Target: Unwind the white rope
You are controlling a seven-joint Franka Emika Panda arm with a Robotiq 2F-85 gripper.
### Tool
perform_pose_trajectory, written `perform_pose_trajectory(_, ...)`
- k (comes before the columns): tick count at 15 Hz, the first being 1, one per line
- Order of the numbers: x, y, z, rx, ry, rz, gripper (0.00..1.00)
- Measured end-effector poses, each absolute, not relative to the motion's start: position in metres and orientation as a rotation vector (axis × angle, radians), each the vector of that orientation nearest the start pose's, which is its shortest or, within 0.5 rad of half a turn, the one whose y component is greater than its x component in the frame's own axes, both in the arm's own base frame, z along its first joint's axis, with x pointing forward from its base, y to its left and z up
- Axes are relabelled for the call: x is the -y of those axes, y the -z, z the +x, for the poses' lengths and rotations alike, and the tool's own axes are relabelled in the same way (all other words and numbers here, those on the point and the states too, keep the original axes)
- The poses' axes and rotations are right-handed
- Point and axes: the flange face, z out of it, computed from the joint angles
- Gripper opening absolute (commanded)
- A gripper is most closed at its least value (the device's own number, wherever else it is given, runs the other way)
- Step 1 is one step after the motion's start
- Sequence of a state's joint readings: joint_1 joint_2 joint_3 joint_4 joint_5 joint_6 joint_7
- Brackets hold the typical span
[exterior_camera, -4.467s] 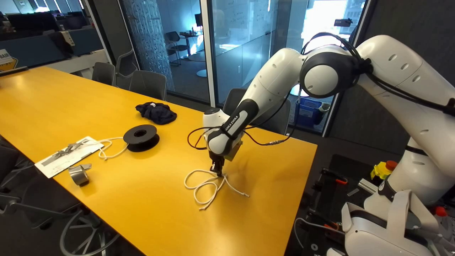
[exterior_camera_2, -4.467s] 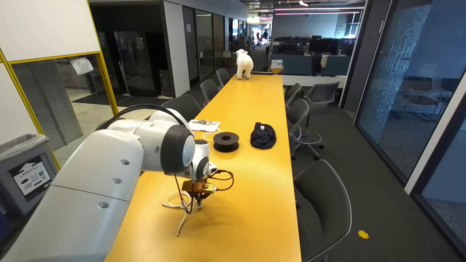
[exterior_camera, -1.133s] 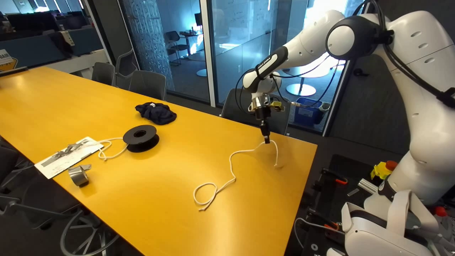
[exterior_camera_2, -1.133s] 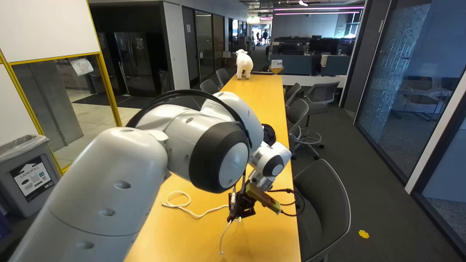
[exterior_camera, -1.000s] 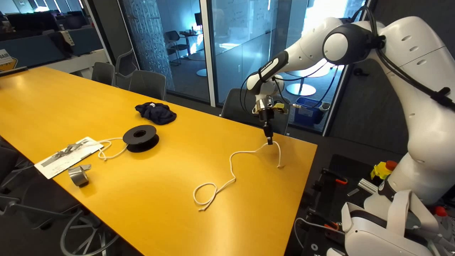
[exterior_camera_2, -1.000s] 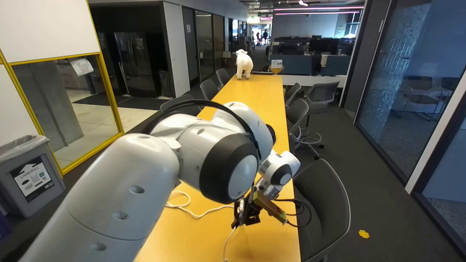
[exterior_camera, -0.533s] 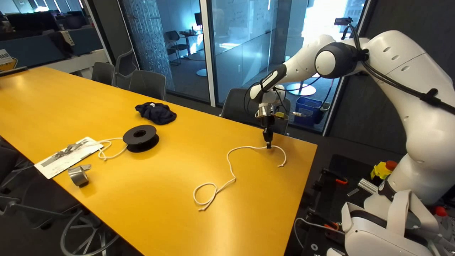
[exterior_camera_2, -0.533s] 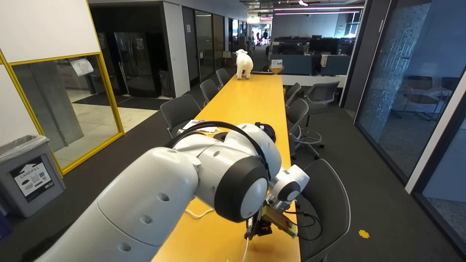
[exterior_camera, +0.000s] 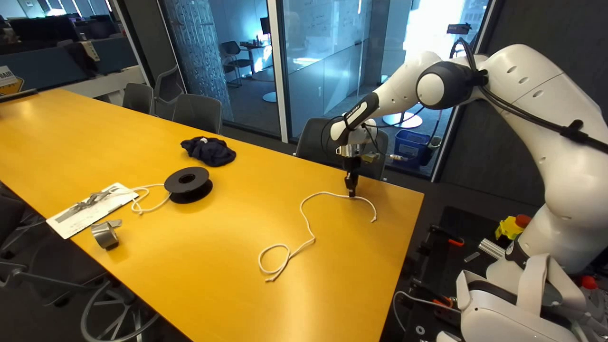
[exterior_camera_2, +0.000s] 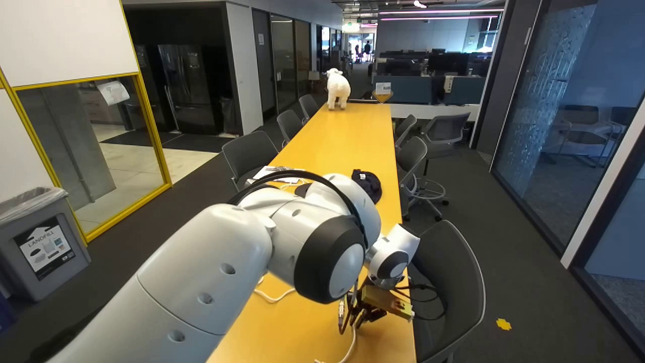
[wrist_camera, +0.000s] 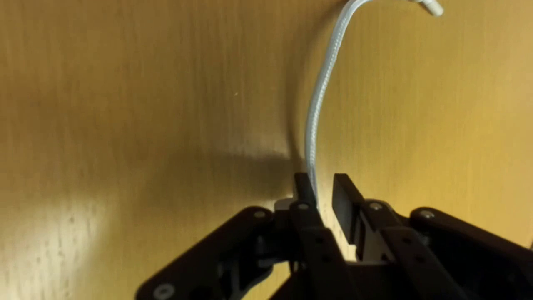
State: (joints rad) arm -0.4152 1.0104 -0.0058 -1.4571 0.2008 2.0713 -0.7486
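Observation:
The white rope (exterior_camera: 312,239) lies on the yellow table (exterior_camera: 228,266) in an exterior view. Its middle curves in an S, a loop stays at the front end, and its other end bends toward the table's right edge. It partly shows in an exterior view (exterior_camera_2: 274,300), the rest hidden by my arm. My gripper (exterior_camera: 351,194) is low over the rope near the far right edge. In the wrist view my gripper (wrist_camera: 321,179) has its jaws apart, with the rope (wrist_camera: 315,104) running between them against the left finger (wrist_camera: 302,183) and clear of the right one.
A black spool (exterior_camera: 190,188) with a white cord (exterior_camera: 152,208), a dark cloth (exterior_camera: 209,152), a tape roll (exterior_camera: 103,233) and a white sheet (exterior_camera: 65,225) lie farther left. A chair (exterior_camera_2: 451,272) stands beside the table near my gripper.
The rope went from a looped bundle to a longer S as my gripper moved to the far right. Over the last second the gripper came down, and it has just shifted slightly left.

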Motion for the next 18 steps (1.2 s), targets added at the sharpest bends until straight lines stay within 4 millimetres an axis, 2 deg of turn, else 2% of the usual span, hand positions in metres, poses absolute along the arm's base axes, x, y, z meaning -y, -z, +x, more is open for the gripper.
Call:
perform_pose_trajectory(4,0.259,-0.057,0.619,0.275,-0.246,-2.888,0.81)
perform_pose_trajectory(6,0.250,-0.065,0.626,0.293,-0.189,-2.937,0.96)
perform_pose_trajectory(8,0.232,-0.073,0.630,0.326,-0.154,-2.960,1.00)
perform_pose_trajectory(11,0.186,-0.081,0.632,0.419,-0.148,-2.957,1.00)
perform_pose_trajectory(15,0.111,-0.087,0.625,0.538,-0.178,-2.902,1.00)
perform_pose_trajectory(18,0.055,-0.090,0.618,0.564,-0.208,-2.871,1.00)
